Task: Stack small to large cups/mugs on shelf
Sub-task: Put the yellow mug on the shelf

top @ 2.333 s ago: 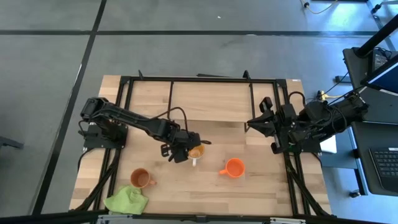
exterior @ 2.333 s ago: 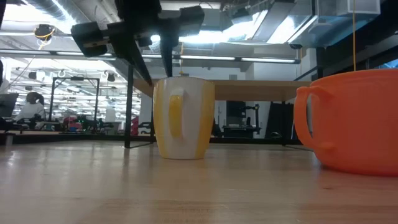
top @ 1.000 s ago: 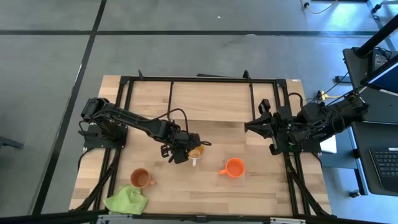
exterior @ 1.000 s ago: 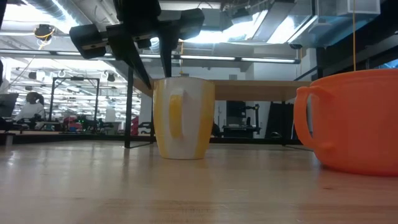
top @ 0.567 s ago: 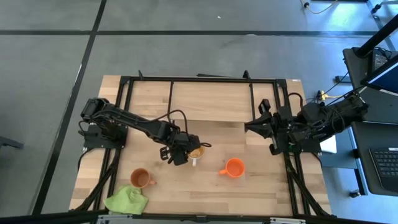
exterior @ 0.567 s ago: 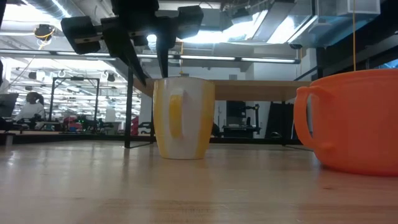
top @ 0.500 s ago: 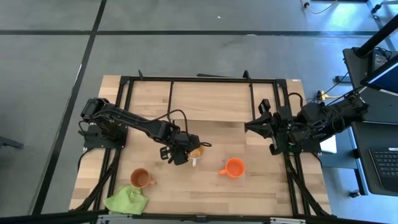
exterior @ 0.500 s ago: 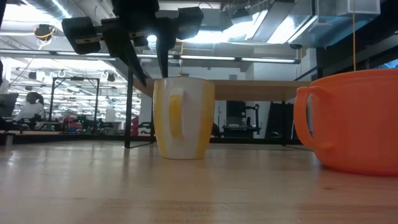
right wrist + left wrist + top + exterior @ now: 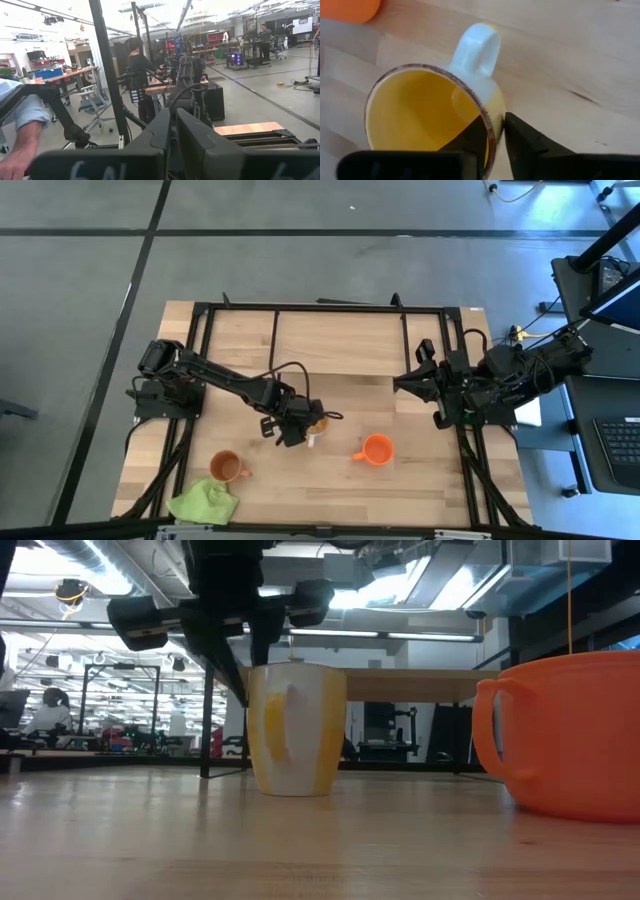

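The white mug [image 9: 317,424] with a yellow inside stands on the table near its middle, handle toward the near edge, also seen in the low view [image 9: 295,730] and the left wrist view [image 9: 420,115]. My left gripper [image 9: 303,425] is over its left side, shut on its rim. The orange mug [image 9: 377,449] stands to its right, the brown mug [image 9: 228,467] near the left front. The shelf [image 9: 330,345] spans the table's far half on black legs. My right gripper [image 9: 403,383] waits shut above the shelf's right end. My left gripper pinches the white mug's rim [image 9: 492,131] on the left side. One finger [image 9: 470,142] is inside the mug and one [image 9: 530,145] outside. The fingers come from above, slanting from the table's left. The mug stands upright with its base on the table.
A lime-green cloth [image 9: 205,502] lies at the near left corner beside the brown mug. Black frame bars [image 9: 440,350] run along the table's sides. People and workbenches show in the room beyond [image 9: 142,80]. Bare tabletop lies near the front edge [image 9: 330,490].
My left gripper has come down a little over the white mug, its fingers now lower on either side of the rim. The mug has shifted very slightly to the right on the table and stays upright.
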